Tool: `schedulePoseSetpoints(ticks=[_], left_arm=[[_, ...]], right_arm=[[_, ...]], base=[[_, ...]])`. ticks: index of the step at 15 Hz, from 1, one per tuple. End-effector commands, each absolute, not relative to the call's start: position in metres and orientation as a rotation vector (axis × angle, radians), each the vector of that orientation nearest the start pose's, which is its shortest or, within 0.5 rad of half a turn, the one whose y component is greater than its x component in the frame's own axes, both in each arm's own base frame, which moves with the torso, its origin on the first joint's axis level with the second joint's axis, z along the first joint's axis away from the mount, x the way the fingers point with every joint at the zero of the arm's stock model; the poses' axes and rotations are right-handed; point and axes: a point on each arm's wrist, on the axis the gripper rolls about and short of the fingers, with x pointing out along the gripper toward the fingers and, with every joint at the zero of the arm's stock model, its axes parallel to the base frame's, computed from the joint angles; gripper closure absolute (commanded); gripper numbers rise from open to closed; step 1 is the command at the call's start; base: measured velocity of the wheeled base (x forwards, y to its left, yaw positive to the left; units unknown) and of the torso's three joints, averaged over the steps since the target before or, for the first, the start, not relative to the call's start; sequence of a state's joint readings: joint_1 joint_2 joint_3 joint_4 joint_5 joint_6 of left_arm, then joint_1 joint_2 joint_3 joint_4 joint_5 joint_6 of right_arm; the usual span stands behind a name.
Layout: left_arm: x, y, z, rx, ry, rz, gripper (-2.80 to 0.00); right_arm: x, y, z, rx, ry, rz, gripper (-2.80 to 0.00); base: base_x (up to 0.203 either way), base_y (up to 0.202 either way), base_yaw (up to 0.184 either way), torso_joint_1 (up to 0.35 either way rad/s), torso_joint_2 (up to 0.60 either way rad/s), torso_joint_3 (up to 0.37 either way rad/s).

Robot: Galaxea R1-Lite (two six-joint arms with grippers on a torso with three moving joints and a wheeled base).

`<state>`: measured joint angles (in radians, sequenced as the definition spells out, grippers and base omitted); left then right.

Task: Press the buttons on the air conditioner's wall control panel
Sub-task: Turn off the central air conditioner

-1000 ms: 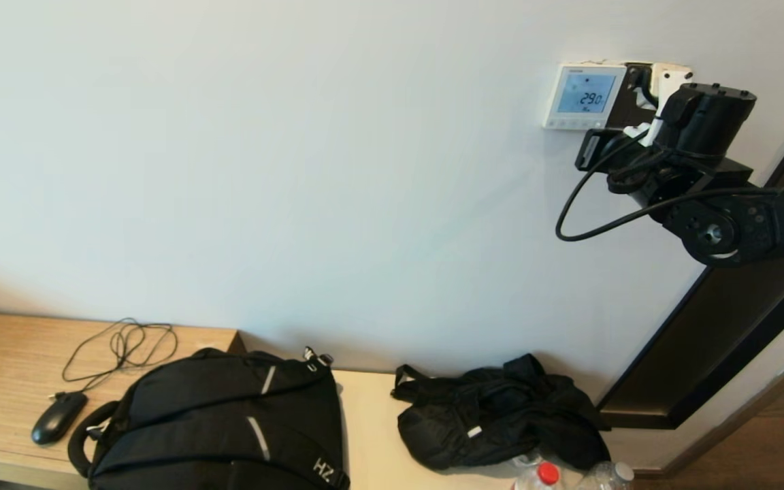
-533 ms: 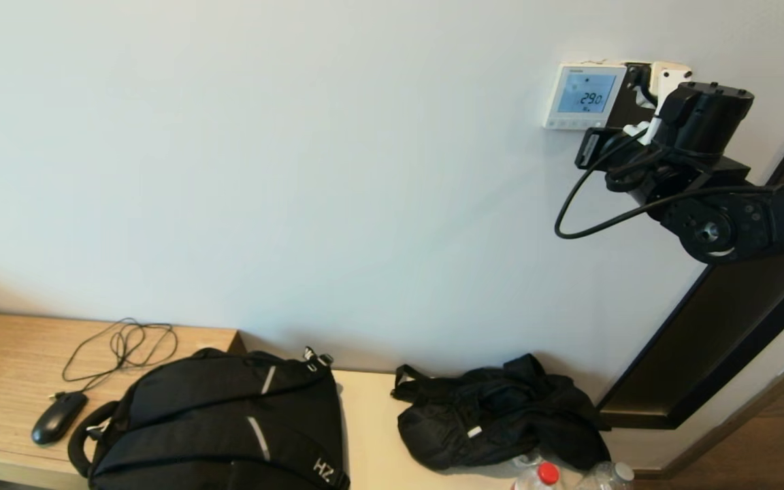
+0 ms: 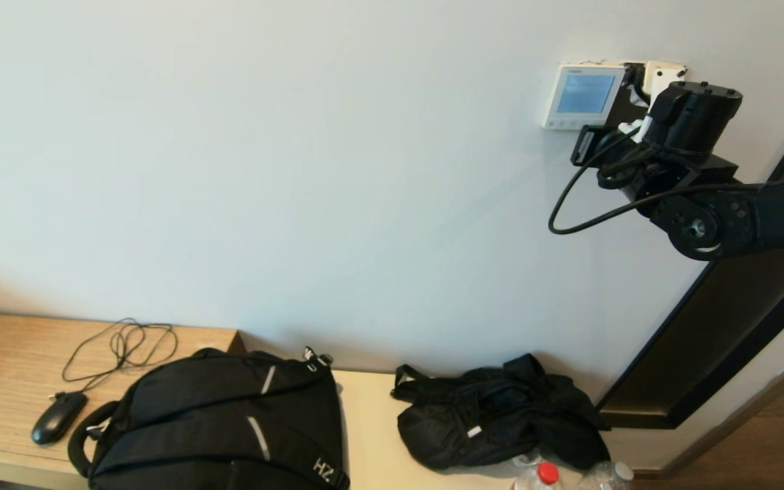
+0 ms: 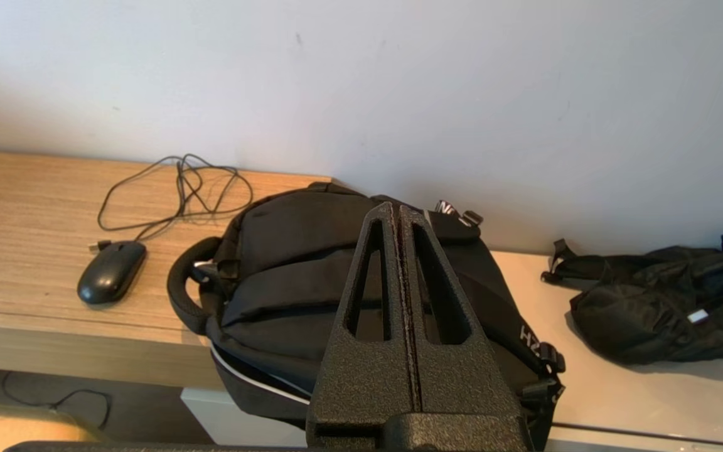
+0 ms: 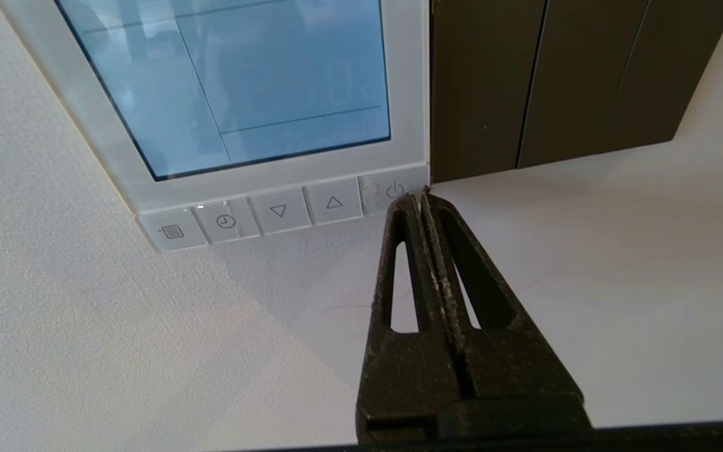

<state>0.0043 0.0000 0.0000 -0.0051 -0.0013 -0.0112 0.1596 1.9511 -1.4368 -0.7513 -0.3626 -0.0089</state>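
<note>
The white wall control panel (image 3: 583, 96) hangs high on the wall at the right, its blue screen blank. In the right wrist view the panel (image 5: 261, 188) shows a row of several buttons under the screen. My right gripper (image 5: 417, 196) is shut and empty, its tips at the lower corner of the power button (image 5: 393, 191), at the panel's right end. In the head view the right gripper is hidden behind its own wrist (image 3: 688, 119). My left gripper (image 4: 397, 210) is shut and empty, parked above the black backpack (image 4: 311, 282).
A dark brown panel (image 5: 543, 81) adjoins the control panel. Below, a wooden desk (image 3: 4, 361) holds a mouse (image 3: 57, 416) with its cable; the backpack (image 3: 222, 422), a black bag (image 3: 494, 418) and two bottles (image 3: 542, 476) are on a white surface beside it. A dark door frame (image 3: 725, 320) stands at the right.
The right arm has moved slightly left toward the panel. The screen read 29.0 before and is now blank.
</note>
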Motion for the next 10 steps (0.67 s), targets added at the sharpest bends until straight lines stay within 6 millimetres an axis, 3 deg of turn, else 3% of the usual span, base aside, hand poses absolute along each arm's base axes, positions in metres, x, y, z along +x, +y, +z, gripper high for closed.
schedulePoseSetpoints(ticks=[1,6,10], left_arm=[[-0.023,0.0,0.076,-0.012,-0.005,0.003,0.0],[-0.023,0.0,0.076,-0.012,-0.006,0.003,0.0],[-0.023,0.0,0.076,-0.012,-0.005,0.003,0.0]], right_arm=[[0.402,0.057,0.278,0.052,-0.226,-0.204,0.0],[0.398,0.056,0.283,0.06,-0.243,-0.207,0.0],[0.371,0.054,0.305,0.066,-0.285,-0.201,0.0]], base=[[0.0,0.0,0.0,0.0,0.0,0.0],[0.0,0.0,0.0,0.0,0.0,0.0],[0.0,0.0,0.0,0.0,0.0,0.0]])
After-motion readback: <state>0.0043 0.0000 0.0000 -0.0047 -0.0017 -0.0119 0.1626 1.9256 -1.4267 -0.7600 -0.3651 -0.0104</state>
